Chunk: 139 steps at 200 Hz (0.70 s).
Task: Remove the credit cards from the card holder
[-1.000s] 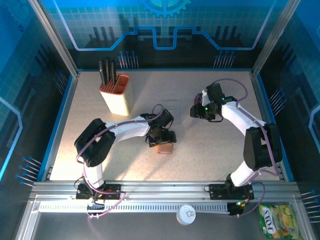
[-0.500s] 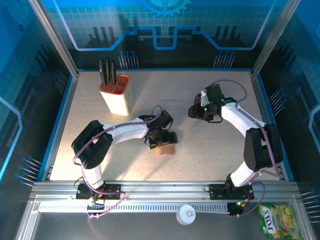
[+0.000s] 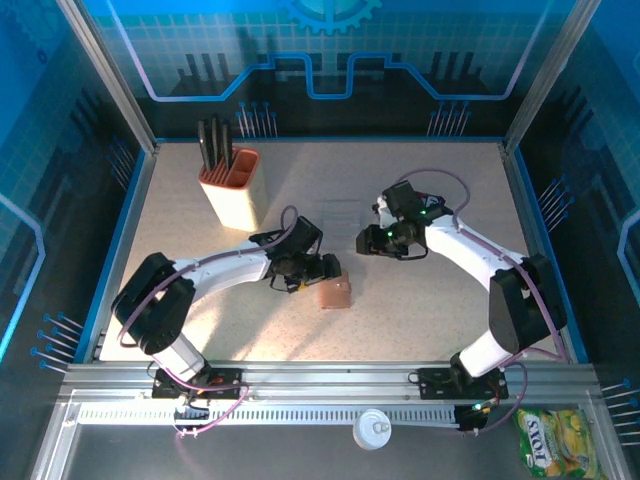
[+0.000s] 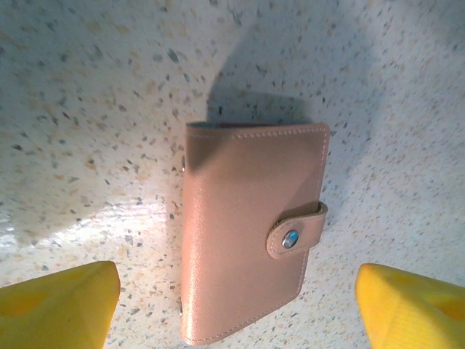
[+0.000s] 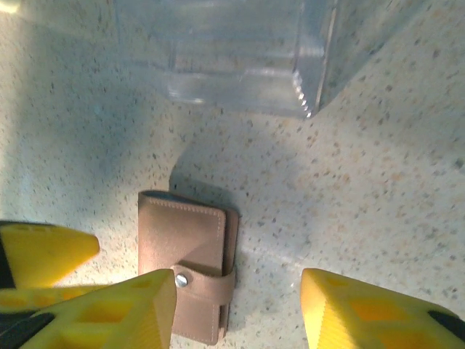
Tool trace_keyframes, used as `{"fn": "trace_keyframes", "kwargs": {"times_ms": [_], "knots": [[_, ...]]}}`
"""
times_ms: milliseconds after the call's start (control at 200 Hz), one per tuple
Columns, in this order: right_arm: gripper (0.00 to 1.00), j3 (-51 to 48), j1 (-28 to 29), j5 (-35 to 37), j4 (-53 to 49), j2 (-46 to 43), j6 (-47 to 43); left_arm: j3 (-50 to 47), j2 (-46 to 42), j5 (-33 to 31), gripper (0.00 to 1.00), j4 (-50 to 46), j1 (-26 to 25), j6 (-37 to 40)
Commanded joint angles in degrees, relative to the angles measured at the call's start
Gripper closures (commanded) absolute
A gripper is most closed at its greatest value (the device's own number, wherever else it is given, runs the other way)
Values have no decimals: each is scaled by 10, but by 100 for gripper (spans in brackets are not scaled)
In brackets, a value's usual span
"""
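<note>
Table [image 3: 430, 310] under me: pale speckled stone-look top, blue edging [image 3: 330, 141] along the far and side edges. Back wall [image 3: 400, 50]: blue gridded panel with a lighter circuit-style trace and a gear graphic [image 3: 330, 10] at top centre. Side walls [image 3: 45, 170]: same blue, with printed pin marks. Aluminium posts [image 3: 105, 75] slant up from both far corners. Near edge: aluminium rail [image 3: 330, 377], then a white slotted strip [image 3: 300, 412], then a dark ledge [image 3: 120, 455]. Light is hard: bright glare patch [image 3: 215, 325] on the near-left tabletop. My left wrist view also shows white glare on the speckle.
</note>
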Motion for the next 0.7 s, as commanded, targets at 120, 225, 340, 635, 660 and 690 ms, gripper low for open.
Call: {"fn": "trace_keyframes", "kwargs": {"times_ms": [120,225,340,635,660,690], "knots": [[51,4,71,43,-60,-1,47,-74,-58,36,16,67,38,5],[52,15,105,55,-75,14,61,-101,-74,45,17,88,58,5],[52,32,138,69,-96,37,72,-129,-90,54,18,107,73,-1],[54,83,195,105,-138,92,89,-217,-144,62,20,178,100,-23],[54,89,198,109,-142,97,89,-221,-145,65,20,182,103,-25],[54,95,203,114,-144,102,90,-226,-148,67,20,187,107,-25]]}}
